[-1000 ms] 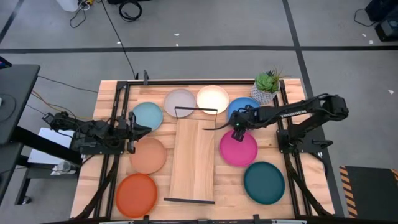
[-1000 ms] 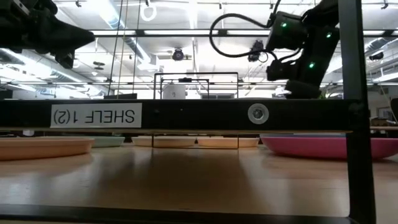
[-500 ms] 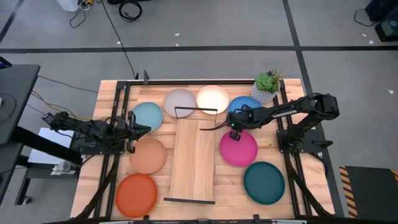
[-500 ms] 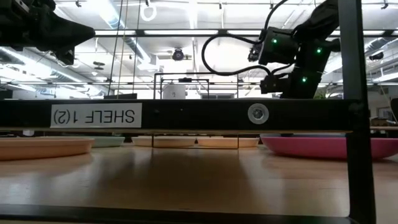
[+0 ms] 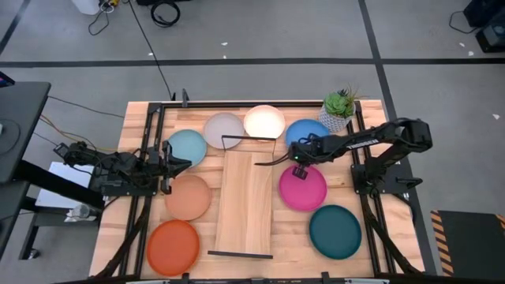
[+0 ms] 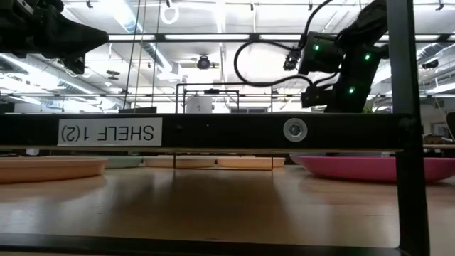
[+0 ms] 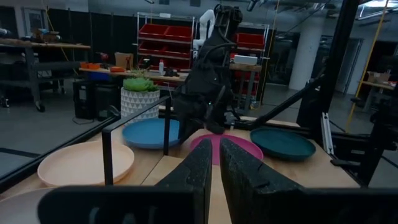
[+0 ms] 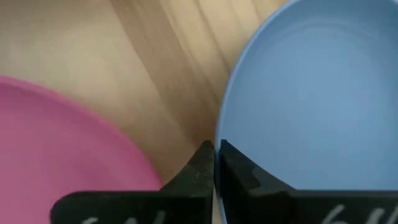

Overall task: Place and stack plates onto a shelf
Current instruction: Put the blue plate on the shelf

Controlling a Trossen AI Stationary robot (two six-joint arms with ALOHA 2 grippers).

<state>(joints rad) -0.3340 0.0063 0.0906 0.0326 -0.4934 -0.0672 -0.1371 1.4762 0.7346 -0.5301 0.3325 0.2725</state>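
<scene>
Several plates lie flat on the slatted table around the light-wood shelf [image 5: 245, 201]. My right gripper [image 5: 296, 156] is shut at the near-left rim of the blue plate [image 5: 309, 132], beside the magenta plate [image 5: 302, 188]. In the right wrist view the blue plate [image 8: 311, 93] and the magenta plate [image 8: 56, 143] flank my right gripper [image 8: 214, 158]. The cream plate [image 5: 264, 121] and the grey plate [image 5: 223, 128] lie at the far side. My left gripper [image 5: 186, 162] hovers shut and empty by the light blue plate [image 5: 187, 147]; it is also seen as my left gripper [image 7: 216, 165]. My right gripper pinches the blue plate's rim [image 8: 221, 134] on its near-left side, one finger inside the plate and one outside on the table side. The fingers come from above, pointing down. The plate still lies flat on the table.
The peach plate [image 5: 188, 197], orange plate [image 5: 172, 244] and dark teal plate [image 5: 335, 230] lie near the front. A potted plant [image 5: 339, 110] stands at the far right corner. Thin black wire frames [image 5: 248, 140] rise at the shelf's short ends.
My right gripper has shifted a little toward the table's left edge and shut on the blue plate's rim. The cream and grey plates have slid a little toward the left edge.
</scene>
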